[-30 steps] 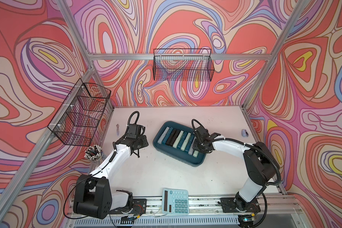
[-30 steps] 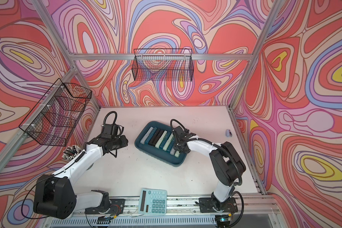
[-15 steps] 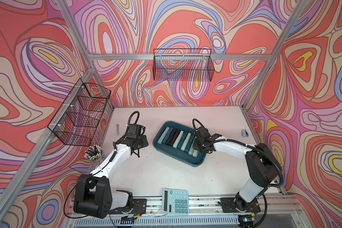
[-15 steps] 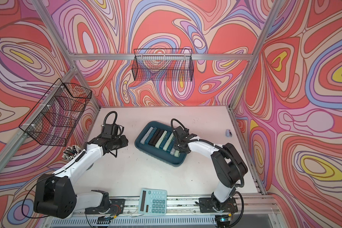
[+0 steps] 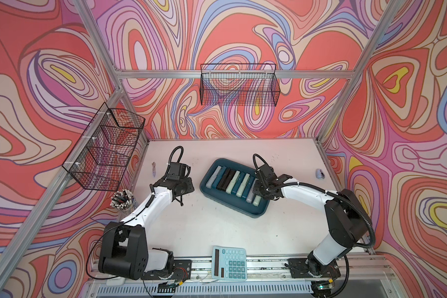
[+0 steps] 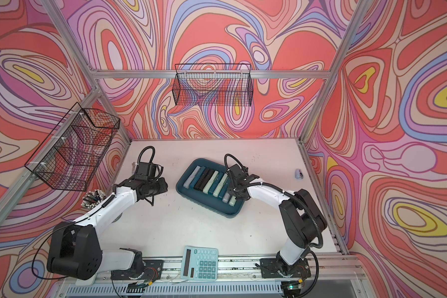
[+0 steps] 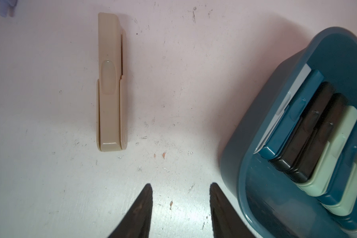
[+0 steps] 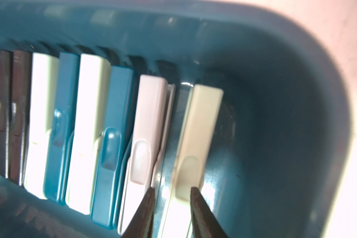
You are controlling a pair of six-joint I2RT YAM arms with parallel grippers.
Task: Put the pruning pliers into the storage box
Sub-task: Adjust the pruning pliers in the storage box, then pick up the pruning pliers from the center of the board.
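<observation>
Storage box: on table, holding a row of staplers.
Beige stapler: loose on the table, beside the box, not touching it.
Left tool: spread, empty, near the box.
Right tool: inside the box over the cream stapler, tips slightly apart; cannot tell if pinching.

arms: white links, black joints | cables: black, ribbed | jaws: dark, tapered

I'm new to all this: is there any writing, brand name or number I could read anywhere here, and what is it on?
Calculator: marks on the keys, too small to read in both top views; nothing legible on its screen.
Tools in the teal box: no print visible.
Loose beige tool: plain, no print.
No readable text anywhere.
</observation>
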